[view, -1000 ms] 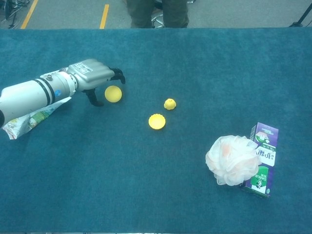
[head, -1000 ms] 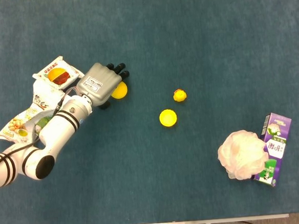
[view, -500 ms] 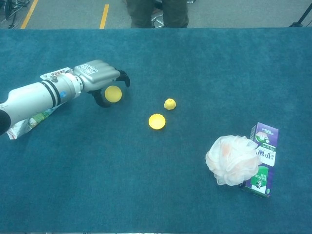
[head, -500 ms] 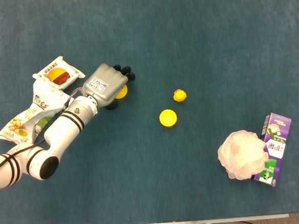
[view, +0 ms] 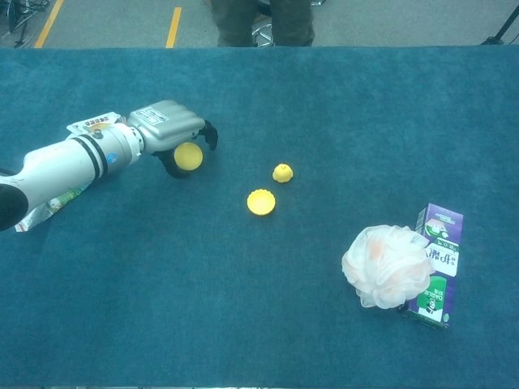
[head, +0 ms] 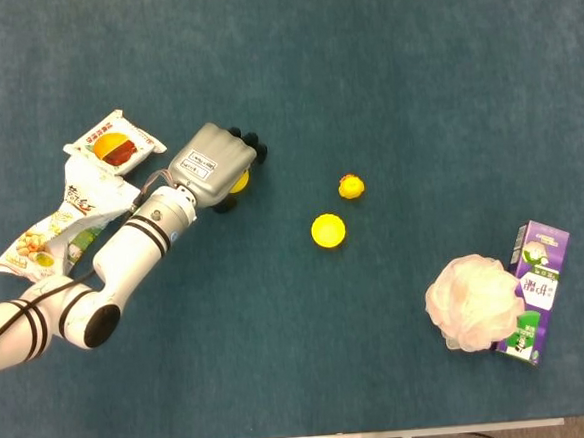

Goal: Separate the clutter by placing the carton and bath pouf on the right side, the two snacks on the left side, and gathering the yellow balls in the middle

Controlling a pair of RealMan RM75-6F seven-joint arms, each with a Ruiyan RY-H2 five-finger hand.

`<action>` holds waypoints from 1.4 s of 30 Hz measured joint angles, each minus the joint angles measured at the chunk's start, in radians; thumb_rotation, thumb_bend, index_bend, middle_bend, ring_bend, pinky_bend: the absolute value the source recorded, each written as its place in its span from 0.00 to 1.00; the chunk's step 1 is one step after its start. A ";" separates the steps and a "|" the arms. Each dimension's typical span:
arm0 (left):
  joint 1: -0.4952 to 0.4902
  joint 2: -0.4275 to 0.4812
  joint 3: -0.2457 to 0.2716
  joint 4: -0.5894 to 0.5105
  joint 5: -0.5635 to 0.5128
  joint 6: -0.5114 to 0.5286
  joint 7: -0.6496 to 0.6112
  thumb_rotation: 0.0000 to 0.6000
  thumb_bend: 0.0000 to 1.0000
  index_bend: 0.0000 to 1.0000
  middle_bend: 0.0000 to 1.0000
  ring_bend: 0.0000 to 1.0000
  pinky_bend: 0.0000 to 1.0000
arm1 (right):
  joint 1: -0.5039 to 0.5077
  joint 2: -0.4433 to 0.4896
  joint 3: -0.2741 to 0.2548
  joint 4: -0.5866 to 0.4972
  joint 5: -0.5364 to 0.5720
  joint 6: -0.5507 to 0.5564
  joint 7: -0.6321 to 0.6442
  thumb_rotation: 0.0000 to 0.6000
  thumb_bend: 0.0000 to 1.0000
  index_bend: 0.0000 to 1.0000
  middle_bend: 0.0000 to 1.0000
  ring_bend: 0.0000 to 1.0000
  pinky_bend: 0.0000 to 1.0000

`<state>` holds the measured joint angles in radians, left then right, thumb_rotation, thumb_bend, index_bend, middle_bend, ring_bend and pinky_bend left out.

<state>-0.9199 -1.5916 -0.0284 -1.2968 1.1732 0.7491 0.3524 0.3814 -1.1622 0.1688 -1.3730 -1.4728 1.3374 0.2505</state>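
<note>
My left hand [head: 211,164] [view: 169,126] hovers over a yellow ball [view: 188,156] left of the table's middle. Its fingers [view: 210,136] curve around the ball's far side and the thumb sits at its near left, with a small gap showing. In the head view the ball [head: 238,180] is mostly hidden under the hand. A second yellow ball [head: 328,229] and a small yellow duck-like ball [head: 350,186] lie in the middle. Two snack packs [head: 114,146] [head: 57,230] lie at the left. The pale bath pouf [head: 473,302] leans on the purple carton [head: 534,292] at the right.
The blue cloth table [head: 361,64] stretches wide behind and in front of the objects. My left forearm [head: 124,256] crosses over the larger snack bag. A person's legs [view: 263,20] stand beyond the far edge.
My left hand has slid right and settled over the yellow ball, its fingers curling further around it. The ball and everything else stayed put.
</note>
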 measured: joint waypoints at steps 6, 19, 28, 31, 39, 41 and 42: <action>0.004 0.000 -0.006 0.012 0.002 -0.002 -0.001 1.00 0.20 0.33 0.30 0.32 0.58 | 0.000 -0.006 -0.004 0.008 -0.003 -0.005 0.006 1.00 0.00 0.11 0.25 0.22 0.31; 0.024 -0.001 -0.005 0.018 0.038 0.018 -0.018 1.00 0.20 0.40 0.38 0.35 0.60 | 0.002 -0.017 -0.009 0.020 -0.006 -0.012 0.013 1.00 0.00 0.11 0.25 0.22 0.31; 0.035 -0.012 -0.007 0.021 0.057 0.030 -0.019 1.00 0.20 0.43 0.41 0.36 0.61 | 0.000 -0.015 -0.010 0.019 -0.009 -0.011 0.015 1.00 0.00 0.11 0.25 0.22 0.31; 0.036 -0.011 -0.008 0.019 0.061 0.029 -0.019 1.00 0.20 0.43 0.41 0.36 0.61 | -0.001 -0.014 -0.009 0.019 -0.007 -0.010 0.016 1.00 0.00 0.11 0.25 0.22 0.31; 0.035 0.004 -0.019 -0.038 0.068 0.035 -0.018 1.00 0.20 0.44 0.42 0.36 0.61 | -0.001 -0.013 -0.004 0.022 -0.007 -0.003 0.024 1.00 0.00 0.11 0.26 0.22 0.31; 0.034 0.008 -0.022 -0.060 0.070 0.036 -0.015 1.00 0.20 0.44 0.42 0.36 0.61 | -0.002 -0.010 -0.001 0.019 -0.007 0.003 0.026 1.00 0.00 0.11 0.25 0.22 0.31; 0.033 0.011 -0.023 -0.076 0.071 0.036 -0.012 1.00 0.20 0.44 0.42 0.36 0.61 | -0.002 -0.009 0.001 0.017 -0.007 0.005 0.026 1.00 0.00 0.11 0.25 0.22 0.31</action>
<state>-0.8871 -1.5804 -0.0516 -1.3729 1.2446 0.7856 0.3402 0.3790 -1.1710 0.1693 -1.3561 -1.4801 1.3421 0.2770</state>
